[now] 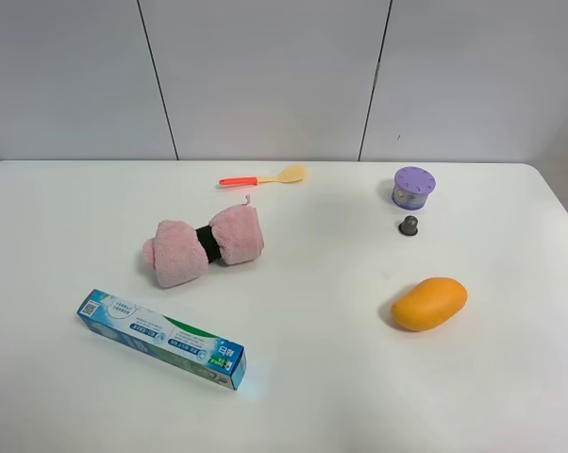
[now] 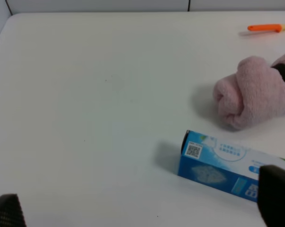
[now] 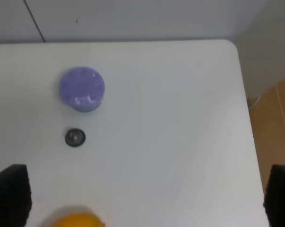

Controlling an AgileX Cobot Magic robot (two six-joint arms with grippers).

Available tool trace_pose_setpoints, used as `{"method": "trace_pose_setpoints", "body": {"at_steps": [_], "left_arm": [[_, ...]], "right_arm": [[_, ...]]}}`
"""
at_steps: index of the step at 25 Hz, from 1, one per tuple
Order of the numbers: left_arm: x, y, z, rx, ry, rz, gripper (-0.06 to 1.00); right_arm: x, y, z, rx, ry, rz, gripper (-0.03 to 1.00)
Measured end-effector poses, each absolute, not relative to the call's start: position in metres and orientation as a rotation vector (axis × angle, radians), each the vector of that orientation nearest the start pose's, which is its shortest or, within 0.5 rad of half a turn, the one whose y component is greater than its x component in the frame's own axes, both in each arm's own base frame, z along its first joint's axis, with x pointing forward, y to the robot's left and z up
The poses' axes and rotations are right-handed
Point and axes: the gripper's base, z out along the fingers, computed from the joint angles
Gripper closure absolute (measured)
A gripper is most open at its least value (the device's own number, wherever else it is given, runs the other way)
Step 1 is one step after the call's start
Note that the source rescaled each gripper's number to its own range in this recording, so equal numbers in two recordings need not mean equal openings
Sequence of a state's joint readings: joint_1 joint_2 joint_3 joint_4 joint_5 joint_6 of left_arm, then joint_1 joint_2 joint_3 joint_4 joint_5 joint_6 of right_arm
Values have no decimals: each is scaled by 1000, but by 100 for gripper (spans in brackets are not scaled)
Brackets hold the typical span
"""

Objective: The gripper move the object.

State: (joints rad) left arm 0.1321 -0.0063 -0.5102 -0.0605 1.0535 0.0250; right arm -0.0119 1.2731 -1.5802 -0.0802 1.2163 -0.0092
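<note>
Exterior high view shows the small round purple container with a lilac dotted lid (image 1: 413, 187) standing toward the far right of the white desk (image 1: 322, 377), just beyond a tiny grey knob (image 1: 409, 226), with an orange mango (image 1: 429, 303) nearer. Both wrist views show each black end effector (image 3: 147, 198) (image 2: 142, 208) with fingers apart, holding nothing.

mango (image 3: 77, 221) cut by edge | toothpaste box (image 2: 232, 171) partly behind fingers (image 2: 277, 196)

White tabletop (image 1: 312, 377): purple container (image 1: 413, 188) 1 o'clock, grey knob (image 1: 409, 226) beside; mango (image 1: 429, 303) 4; toothpaste box (image 1: 160, 338) 8; pink towel roll (image 1: 205, 245) centre-left; spatula (image 1: 262, 177) 12.
</note>
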Motion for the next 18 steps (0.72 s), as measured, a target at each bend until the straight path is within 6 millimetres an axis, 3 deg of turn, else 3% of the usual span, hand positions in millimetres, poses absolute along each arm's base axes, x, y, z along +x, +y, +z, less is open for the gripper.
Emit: {"method": "trace_pose_setpoints", "body": {"at_steps": [6,11,18], "left_arm": [[-6,-6,281,-105,2016,28,-6],[-6,-6,281,-105,2016,27,-6],[-6,-6,281,-105,2016,27,-6]], "right_arm": [[184,-8,419,32,2460,-94,-3],[126,-8,390,95,2452,-70,-3],[57,-6,338,101,2237,-51,-3]]}}
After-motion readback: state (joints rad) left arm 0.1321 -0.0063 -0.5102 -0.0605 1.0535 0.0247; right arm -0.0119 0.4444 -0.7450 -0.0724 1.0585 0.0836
